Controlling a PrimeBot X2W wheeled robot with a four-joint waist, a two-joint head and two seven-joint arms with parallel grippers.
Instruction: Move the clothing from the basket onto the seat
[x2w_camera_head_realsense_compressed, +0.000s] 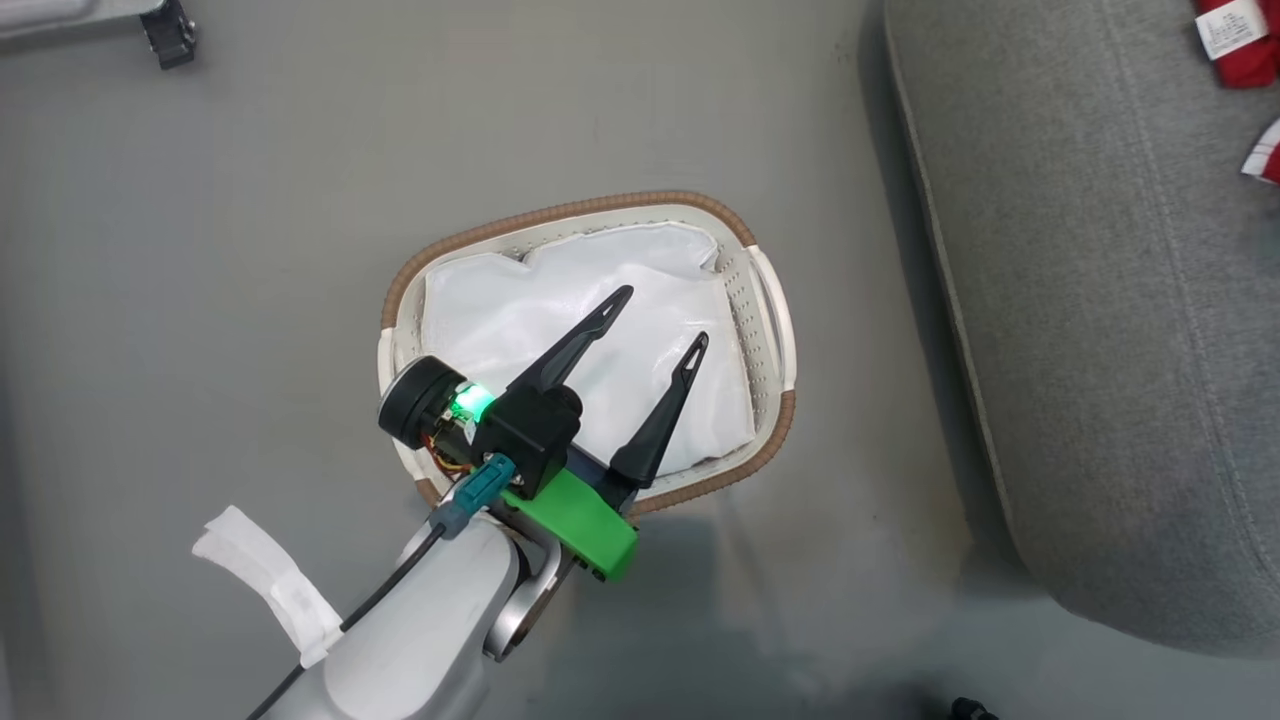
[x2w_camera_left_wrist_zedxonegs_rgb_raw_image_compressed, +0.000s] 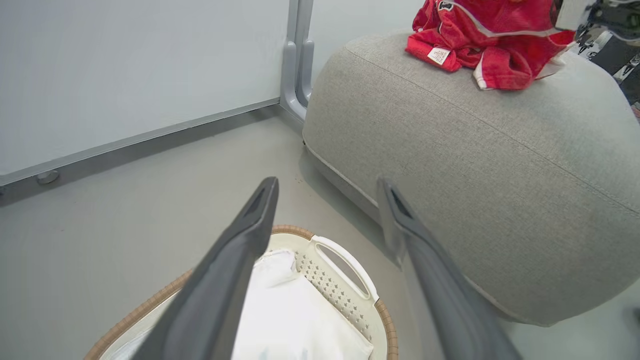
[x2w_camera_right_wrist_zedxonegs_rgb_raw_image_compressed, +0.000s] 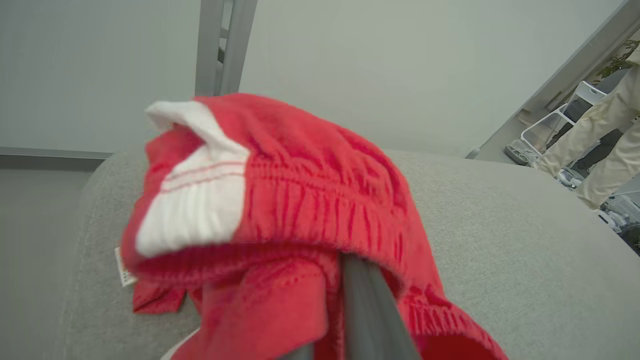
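**Right pincer (x2w_camera_right_wrist_zedxonegs_rgb_raw_image_compressed: 352, 272) clamped on red cloth above the seat (x2w_camera_right_wrist_zedxonegs_rgb_raw_image_compressed: 500, 210)**

Closed tight, the right pincer has one dark finger (x2w_camera_right_wrist_zedxonegs_rgb_raw_image_compressed: 370, 310) running up under the clothing (x2w_camera_right_wrist_zedxonegs_rgb_raw_image_compressed: 310, 175), so the grip looks to be on the shorts. A gathered elastic waistband drapes across that finger. The band's long axis runs side to side across the wrist view, and a white ribbed side stripe sits at its left end. The cloth is soft, limp knit, and it is bunched rather than spread out.

Directly beneath it lies the seat, a broad grey woven cushion with rounded edges. From the left wrist the clothing (x2w_camera_left_wrist_zedxonegs_rgb_raw_image_compressed: 495, 30) reads as a red heap resting on the seat (x2w_camera_left_wrist_zedxonegs_rgb_raw_image_compressed: 475, 175), with a white label showing. The coming move probably turns on that. The cloth is already down on the cushion, so the right arm need only let go and lift clear.

Left pincer (x2w_camera_head_realsense_compressed: 662, 316) stands wide open, holding nothing, above the basket (x2w_camera_head_realsense_compressed: 560, 205). The basket is cream perforated plastic with a brown woven rim, and it holds a crumpled white sheet lining (x2w_camera_head_realsense_compressed: 500, 310). The seat (x2w_camera_head_realsense_compressed: 1100, 300) lies to the basket's right, so the right arm is the nearer one
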